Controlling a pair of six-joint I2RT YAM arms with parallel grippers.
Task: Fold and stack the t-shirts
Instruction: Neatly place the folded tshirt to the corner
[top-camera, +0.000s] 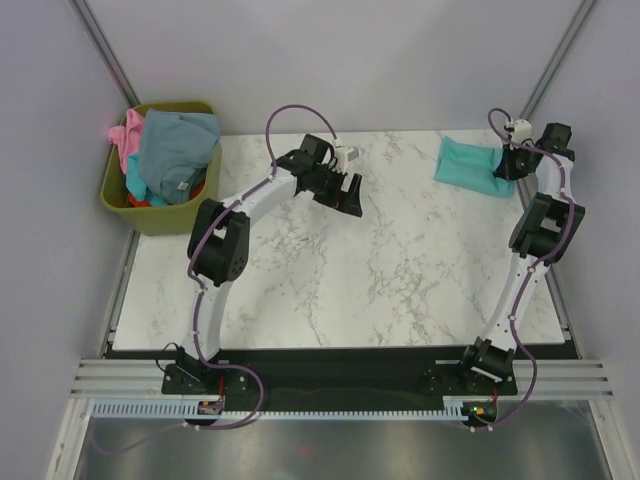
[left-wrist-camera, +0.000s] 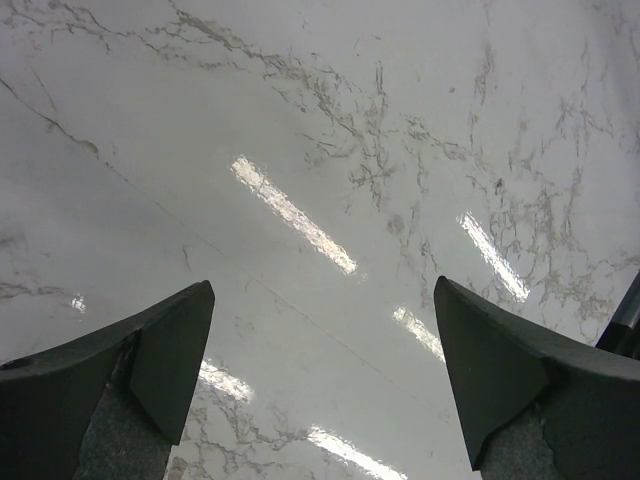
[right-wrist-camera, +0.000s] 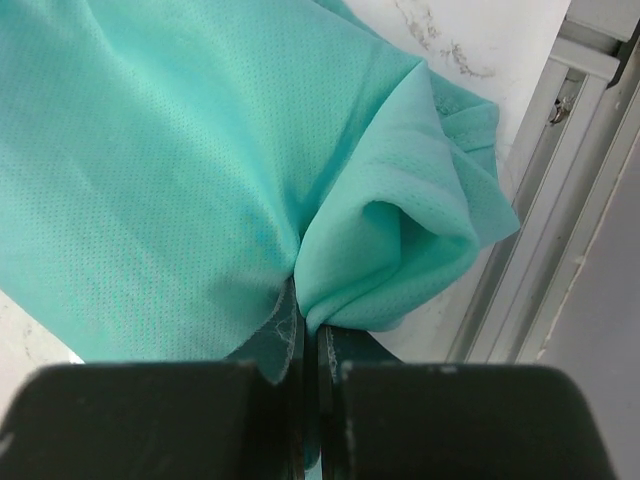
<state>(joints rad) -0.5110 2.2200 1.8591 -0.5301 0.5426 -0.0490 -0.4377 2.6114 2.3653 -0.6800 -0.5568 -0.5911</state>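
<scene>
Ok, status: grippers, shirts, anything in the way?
Left gripper open, empty, over marble tabletop. Right gripper shut on teal t-shirt, far right corner. Remaining t-shirts piled in green bin. Nothing blocking.

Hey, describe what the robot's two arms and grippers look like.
The left arm and right arm have slim white links joined by bulky black joint housings, with a purple cable looping along each. The left gripper and right gripper have dark fingers with no markings visible; the left's look wedge-shaped.
</scene>
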